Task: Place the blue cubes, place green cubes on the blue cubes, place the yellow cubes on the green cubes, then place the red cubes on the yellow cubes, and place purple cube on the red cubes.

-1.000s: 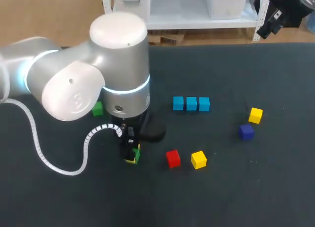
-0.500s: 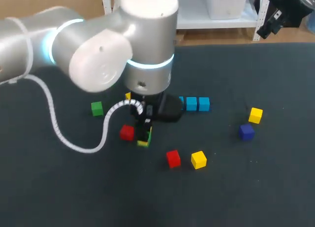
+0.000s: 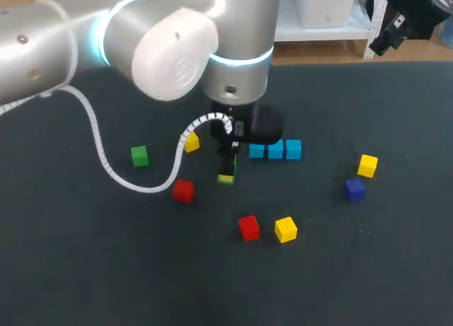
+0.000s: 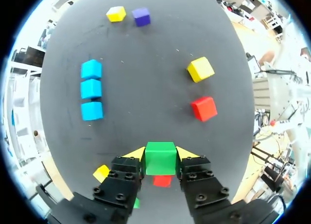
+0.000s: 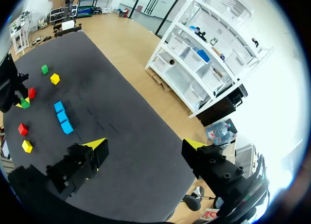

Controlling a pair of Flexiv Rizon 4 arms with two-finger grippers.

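Nearest: a red cube (image 3: 249,227) and a yellow cube (image 3: 285,229) sit side by side on the counter (image 3: 340,269). Beyond them the left arm (image 3: 106,50) comes across from the left, wrist pointing straight down. The left hand (image 4: 160,152) is clamped on a green cube (image 4: 160,161) — both yellow tips press its sides — just near-left of the row of three blue cubes (image 3: 275,149). Far right, the right hand (image 5: 145,144) hangs high over the counter, fingers spread wide apart.
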